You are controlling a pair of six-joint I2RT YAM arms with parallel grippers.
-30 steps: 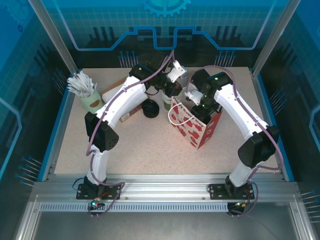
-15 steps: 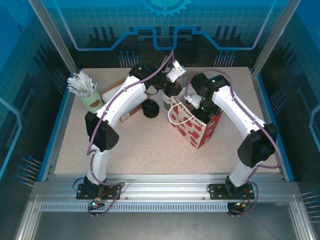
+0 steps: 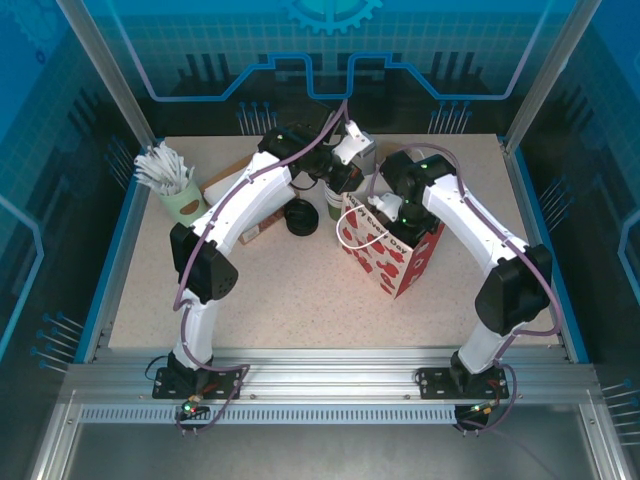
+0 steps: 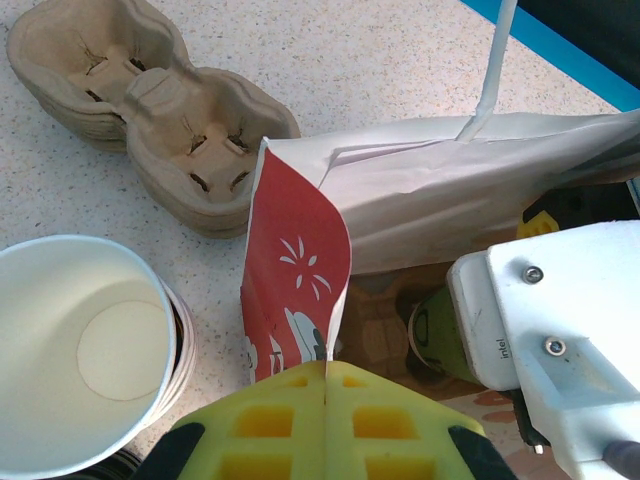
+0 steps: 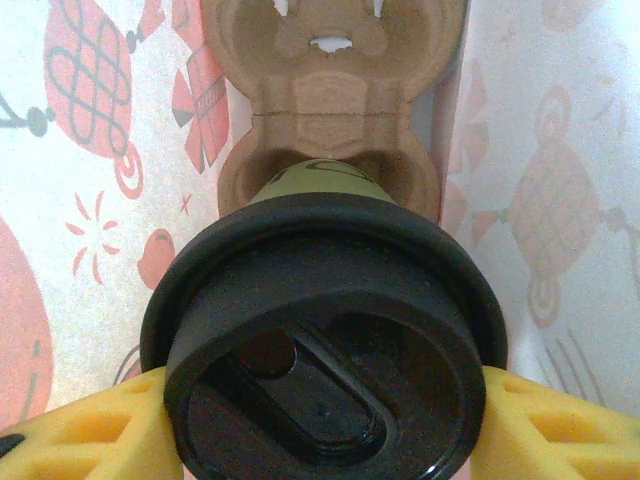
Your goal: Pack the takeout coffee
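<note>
The coffee cup (image 5: 325, 330), green with a black lid, is found inside the paper bag (image 3: 395, 255), held upright from above. It is clamped at the lid by the right gripper (image 5: 325, 400), one yellow finger (image 5: 80, 430) pressed against each side of the lid. The base of the cup is seen at the near pocket of a cardboard carrier (image 5: 330, 90) lying at the bottom of the bag; whether it is fully seated there cannot be told.

The red-and-white rim of the bag is pinched between the closed fingers of the left gripper (image 4: 325, 420), and the mouth is thereby held apart. In the left wrist view a part of the green cup wall (image 4: 440, 335) is noted within the bag.

The bag is stood upright on the table (image 3: 300, 290). Just beside it a stack of white cups (image 4: 90, 340) is recorded, and near that a pile of spare carriers (image 4: 150, 100).
</note>
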